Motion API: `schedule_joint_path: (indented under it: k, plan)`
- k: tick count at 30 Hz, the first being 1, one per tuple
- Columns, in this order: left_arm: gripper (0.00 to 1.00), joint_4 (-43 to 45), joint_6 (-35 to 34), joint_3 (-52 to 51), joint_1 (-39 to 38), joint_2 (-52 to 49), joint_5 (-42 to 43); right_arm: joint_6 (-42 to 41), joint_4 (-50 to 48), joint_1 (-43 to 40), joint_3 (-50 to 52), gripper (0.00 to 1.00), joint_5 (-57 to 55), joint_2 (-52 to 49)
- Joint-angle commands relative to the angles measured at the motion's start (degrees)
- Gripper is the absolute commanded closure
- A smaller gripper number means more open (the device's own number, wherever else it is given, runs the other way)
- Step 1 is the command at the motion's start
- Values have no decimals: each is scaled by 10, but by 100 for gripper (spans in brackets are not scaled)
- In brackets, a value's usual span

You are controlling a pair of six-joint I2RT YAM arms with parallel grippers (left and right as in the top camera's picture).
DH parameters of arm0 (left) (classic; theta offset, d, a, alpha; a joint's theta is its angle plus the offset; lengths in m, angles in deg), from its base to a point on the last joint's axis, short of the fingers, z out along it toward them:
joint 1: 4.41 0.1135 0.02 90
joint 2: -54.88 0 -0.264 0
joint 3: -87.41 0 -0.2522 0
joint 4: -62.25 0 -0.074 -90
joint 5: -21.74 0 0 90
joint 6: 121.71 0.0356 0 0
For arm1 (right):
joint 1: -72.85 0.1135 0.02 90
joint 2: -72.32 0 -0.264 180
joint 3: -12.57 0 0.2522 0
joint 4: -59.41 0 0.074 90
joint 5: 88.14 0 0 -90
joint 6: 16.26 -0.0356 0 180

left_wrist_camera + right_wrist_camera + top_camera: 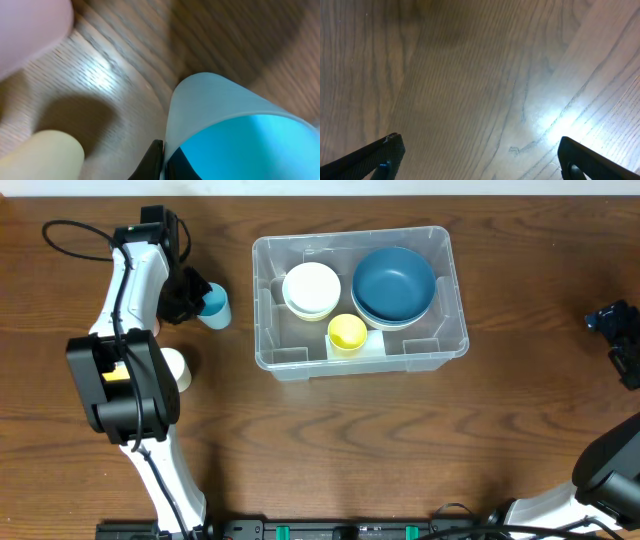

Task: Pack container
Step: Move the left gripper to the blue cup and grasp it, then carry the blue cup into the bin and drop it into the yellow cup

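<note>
left gripper pinches a blue cup beside the container

overhead: the container [262, 315] stands at the middle of the worktop [330, 440], holding a white bowl [311, 288], a blue bowl [393, 283] and a yellow cup [347, 332]. left of it, apart from its wall, the left gripper [200, 300] meets a blue cup [214, 306]. a cream cup [178, 368] sits partly under that arm. the right gripper [622, 340] is well apart at the right edge.

left wrist: black fingers [154, 161] clamp the blue cup's wall, one inside, one outside. the cream cup shows blurred nearby.

right wrist: its fingers [370, 160] stand wide apart over bare wood.
</note>
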Motion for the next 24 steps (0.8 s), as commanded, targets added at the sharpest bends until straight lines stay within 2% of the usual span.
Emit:
schedule_joint_path:
  k: [1, 12, 18, 24]
  plan:
    - [94, -12, 46, 16, -1, 63, 46, -8, 0, -1, 1, 1, -6, -2]
    - [94, -115, 116, 21, -55, 248, 35, -8, 0, -1, 1, 1, -6, -2]
    - [94, -148, 130, 21, -128, 266, 35, -8, 0, -1, 1, 1, -7, -2]
    - [94, -121, 134, 21, -210, 256, 24, -8, 0, -1, 1, 1, -6, -2]
